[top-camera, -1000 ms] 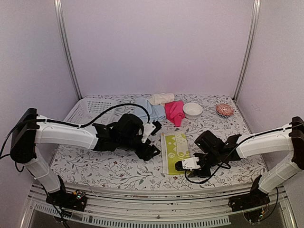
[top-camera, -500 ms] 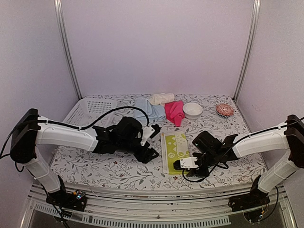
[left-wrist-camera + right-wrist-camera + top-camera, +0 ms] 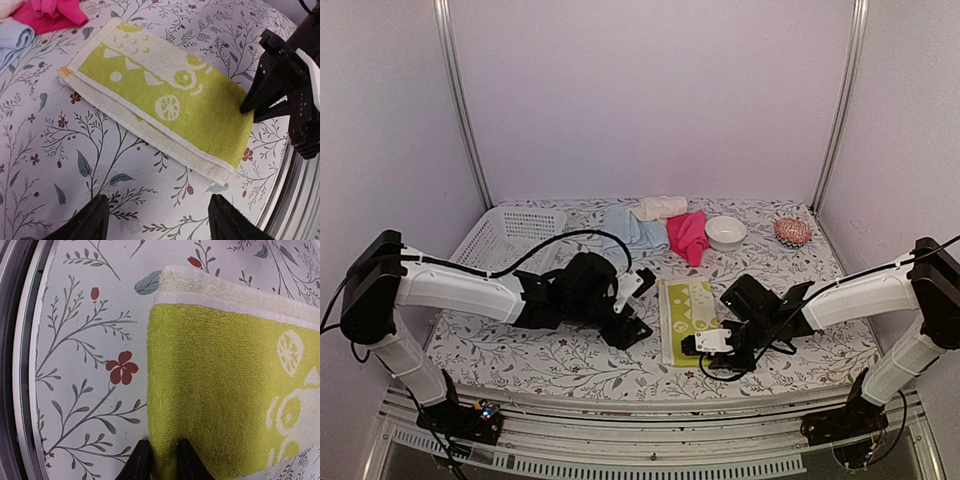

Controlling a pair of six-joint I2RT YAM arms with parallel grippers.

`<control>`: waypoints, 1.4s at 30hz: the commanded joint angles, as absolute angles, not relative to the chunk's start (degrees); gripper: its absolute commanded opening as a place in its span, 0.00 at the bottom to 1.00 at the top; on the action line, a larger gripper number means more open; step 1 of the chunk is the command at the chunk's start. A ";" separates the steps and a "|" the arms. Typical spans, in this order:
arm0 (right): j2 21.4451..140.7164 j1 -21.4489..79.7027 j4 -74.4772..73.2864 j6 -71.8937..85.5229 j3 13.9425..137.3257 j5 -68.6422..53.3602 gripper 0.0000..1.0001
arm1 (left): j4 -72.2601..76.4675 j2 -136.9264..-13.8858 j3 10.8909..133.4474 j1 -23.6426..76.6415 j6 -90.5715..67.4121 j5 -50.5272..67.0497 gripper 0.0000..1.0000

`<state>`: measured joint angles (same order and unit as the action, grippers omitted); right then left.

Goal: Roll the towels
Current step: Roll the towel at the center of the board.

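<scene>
Yellow-green terry with a white pattern: the yellow-green towel [image 3: 688, 316] lies folded flat in a long strip, midway between the left and right edges of the worktop [image 3: 570, 355], with 1 short end toward the near edge. The right pincer [image 3: 161, 461] is at this near end. Its 2 fingers are pressed narrow, pinching the short edge close to a corner. The left pincer [image 3: 157, 220] is spread wide above the floral cover, just beside the towel's long side, and holds nothing. Along the far edge, the light blue towel [image 3: 625, 230], the cream towel [image 3: 660, 207] and the hot pink towel [image 3: 687, 236] lie touching each other. A white bowl [image 3: 725, 233] stands just beside the pink one, and a white basket [image 3: 510, 230] sits in the far left corner.
</scene>
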<state>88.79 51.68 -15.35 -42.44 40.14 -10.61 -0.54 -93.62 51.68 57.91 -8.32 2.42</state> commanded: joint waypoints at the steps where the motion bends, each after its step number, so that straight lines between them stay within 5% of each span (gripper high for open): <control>1: 90.15 49.26 -18.89 -43.34 40.83 -12.37 0.14 | 5.06 -89.93 47.59 59.76 -8.60 4.55 0.71; 8: 94.35 42.92 -28.75 -45.86 46.98 -28.29 0.04 | 22.25 -86.11 37.33 65.42 -5.22 6.41 0.67; 13: 101.18 39.12 -37.85 -47.14 53.69 -36.64 0.03 | 26.01 -92.33 39.73 68.60 0.25 7.61 0.49; 18: 108.41 35.06 -46.47 -50.15 60.10 -44.71 0.03 | 26.40 -100.40 45.35 71.22 6.98 5.36 0.51; 28: 114.52 33.95 -50.36 -51.70 65.18 -46.71 0.03 | 22.23 -111.77 55.79 71.67 17.66 -1.44 0.52; 42: 114.57 33.93 -49.29 -50.36 65.57 -46.24 0.03 | 16.96 -119.09 62.44 70.22 17.80 -1.00 0.32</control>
<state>113.78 34.04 -48.82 -50.39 64.97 -45.56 18.26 -117.89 60.95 70.81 17.43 0.30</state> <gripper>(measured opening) 0.033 0.356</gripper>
